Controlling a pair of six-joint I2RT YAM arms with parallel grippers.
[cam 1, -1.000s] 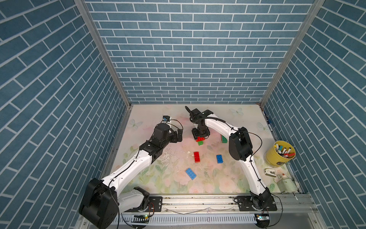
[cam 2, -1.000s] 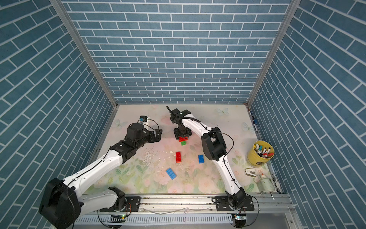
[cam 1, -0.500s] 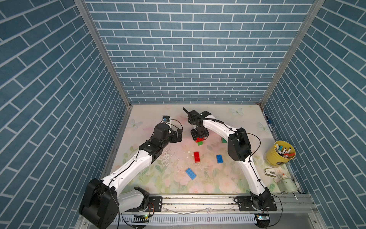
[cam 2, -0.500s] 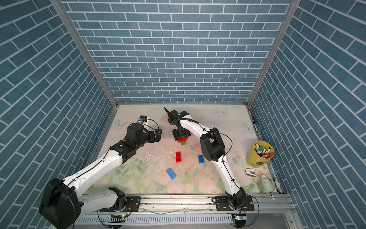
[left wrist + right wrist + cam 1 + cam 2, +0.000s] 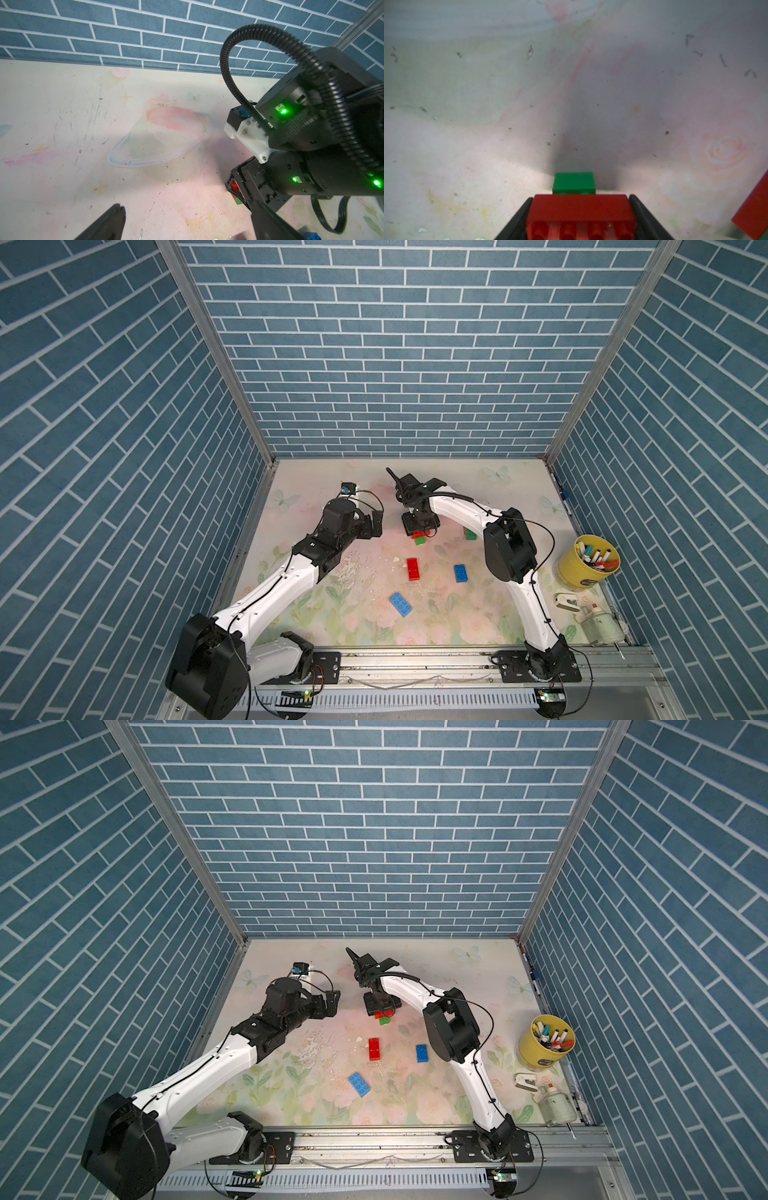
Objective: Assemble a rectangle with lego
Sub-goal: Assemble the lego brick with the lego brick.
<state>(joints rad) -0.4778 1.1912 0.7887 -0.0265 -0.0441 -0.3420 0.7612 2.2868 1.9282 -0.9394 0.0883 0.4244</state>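
Front of worktop [image 5: 353,626]: light-blue brick [image 5: 401,605]. Mid: loose red brick [image 5: 413,569] & blue brick [image 5: 460,573], apart. Farther back: right tool [image 5: 420,526] part-closed on 2nd red brick [image 5: 580,209], w/ green brick [image 5: 574,182] right against it. Left tool [image 5: 376,522] is wide open, empty.

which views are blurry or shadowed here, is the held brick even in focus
right wrist view: soft throughout, red brick and green brick blurred up close, a dark shadow on the mat beyond them; left wrist view: mat sharp, green lights bloom into glare; both top views: sharp, evenly lit.
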